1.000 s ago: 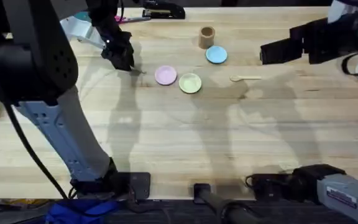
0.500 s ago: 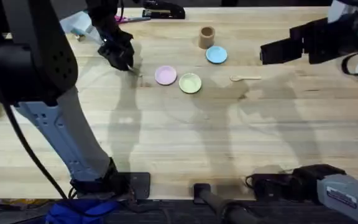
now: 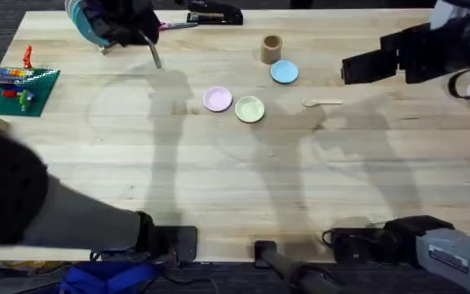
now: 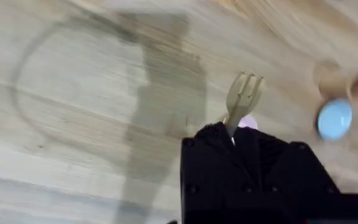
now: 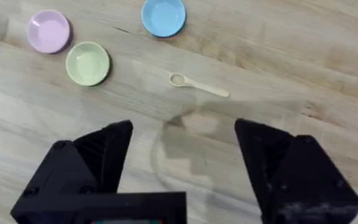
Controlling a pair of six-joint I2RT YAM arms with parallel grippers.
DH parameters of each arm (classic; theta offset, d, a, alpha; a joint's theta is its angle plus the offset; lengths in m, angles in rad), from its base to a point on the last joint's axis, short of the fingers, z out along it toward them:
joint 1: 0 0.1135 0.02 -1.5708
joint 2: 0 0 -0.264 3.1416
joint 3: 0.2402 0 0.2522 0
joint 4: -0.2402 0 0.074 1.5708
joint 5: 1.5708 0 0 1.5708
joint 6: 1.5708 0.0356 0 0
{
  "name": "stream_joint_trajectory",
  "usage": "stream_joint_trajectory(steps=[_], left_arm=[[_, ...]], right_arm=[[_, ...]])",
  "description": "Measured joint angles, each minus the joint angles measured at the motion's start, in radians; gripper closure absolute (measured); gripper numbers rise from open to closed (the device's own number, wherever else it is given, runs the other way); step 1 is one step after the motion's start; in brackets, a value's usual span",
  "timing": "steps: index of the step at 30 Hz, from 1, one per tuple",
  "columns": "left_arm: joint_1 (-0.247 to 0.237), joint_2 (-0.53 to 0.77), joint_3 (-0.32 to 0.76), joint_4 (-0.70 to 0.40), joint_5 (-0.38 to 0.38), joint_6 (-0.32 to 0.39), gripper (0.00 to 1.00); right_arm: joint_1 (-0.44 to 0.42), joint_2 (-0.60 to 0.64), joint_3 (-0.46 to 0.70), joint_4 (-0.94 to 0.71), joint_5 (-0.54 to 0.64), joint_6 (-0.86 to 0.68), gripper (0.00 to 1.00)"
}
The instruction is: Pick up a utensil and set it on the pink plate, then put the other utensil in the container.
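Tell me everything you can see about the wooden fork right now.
The fork is small, pale and wooden-looking, with short tines. The left end effector is shut on its handle, so the tined end sticks out past the black fingers, lifted clear of the table. In the overhead view it hangs near the far left, away from the pink plate.

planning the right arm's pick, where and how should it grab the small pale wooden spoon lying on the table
Grip the small pale wooden spoon across its thin handle, near the middle, coming straight down from above. It lies flat on the bare wooden table, so only its narrow sides offer the fingers a hold. The right end effector is open above it, apart from it; its fingers should probably straddle the handle crosswise, clear of the oval bowl.
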Motion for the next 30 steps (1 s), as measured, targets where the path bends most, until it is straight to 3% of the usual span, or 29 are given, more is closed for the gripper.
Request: stream_joint_trajectory(steps=[10,15,18,22,26,30], left_arm=[[0.0,-0.107,0.003,-0.151,0.15,0.372,0.96],[-0.003,-0.109,0.003,-0.201,0.2,0.504,0.96],[-0.026,-0.109,0.003,-0.205,0.206,0.552,0.96],[-0.103,-0.109,0.003,-0.205,0.201,0.584,0.959],[-0.178,-0.109,-0.006,-0.171,0.184,0.559,0.958],[-0.216,-0.109,-0.045,-0.123,0.154,0.526,0.958]], right_arm=[[0.0,0.0,0.0,0.0,0.0,0.0,0.003],[0.0,0.0,0.0,0.0,0.0,0.0,0.003],[0.0,0.0,0.0,0.0,0.0,0.0,0.003],[0.0,0.0,0.0,0.0,0.0,0.0,0.003],[0.0,0.0,0.0,0.0,0.0,0.0,0.003],[0.0,0.0,0.0,-0.001,0.0,0.0,0.003]])
